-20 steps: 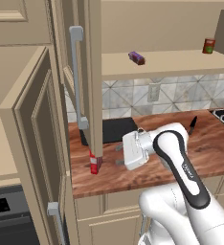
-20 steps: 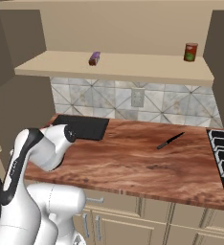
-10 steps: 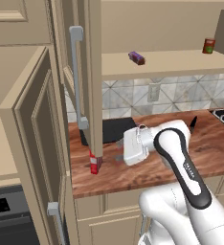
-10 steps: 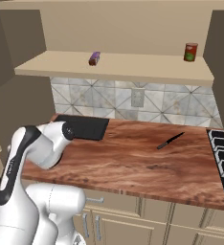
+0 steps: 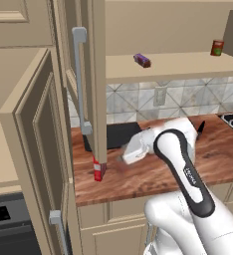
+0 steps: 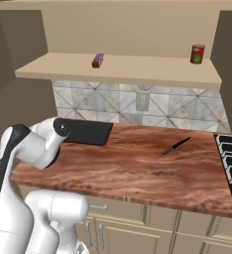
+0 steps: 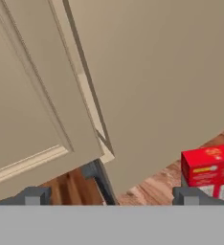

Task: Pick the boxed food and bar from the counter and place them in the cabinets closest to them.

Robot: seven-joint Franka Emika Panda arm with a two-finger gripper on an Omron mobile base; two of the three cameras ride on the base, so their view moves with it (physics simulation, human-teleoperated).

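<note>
The boxed food [image 5: 97, 169] is a small red box standing upright at the counter's [image 5: 153, 175] left end, partly hidden behind the edge of an open cabinet door [image 5: 97, 74]. My gripper [image 5: 122, 158] hovers just right of it, pointing toward it. In the hand view the gripper [image 7: 110, 196] is open with nothing between its fingers, and the red box [image 7: 208, 170] stands just beyond the right fingertip [image 7: 185, 195]. The dark purple bar [image 5: 142, 60] lies on the open tan shelf above, also seen as the bar [image 6: 97, 60] from the right.
A red-and-green can [image 6: 197, 53] stands at the shelf's right. A black knife [image 6: 176, 145] and a black board [image 6: 88, 133] lie on the counter, with stove grates [image 6: 229, 158] at its right end. A tall open door with a grey handle [image 5: 79, 79] stands left of the box.
The hand has crept slightly up and left toward the red box. The bar, can and knife have not moved.
</note>
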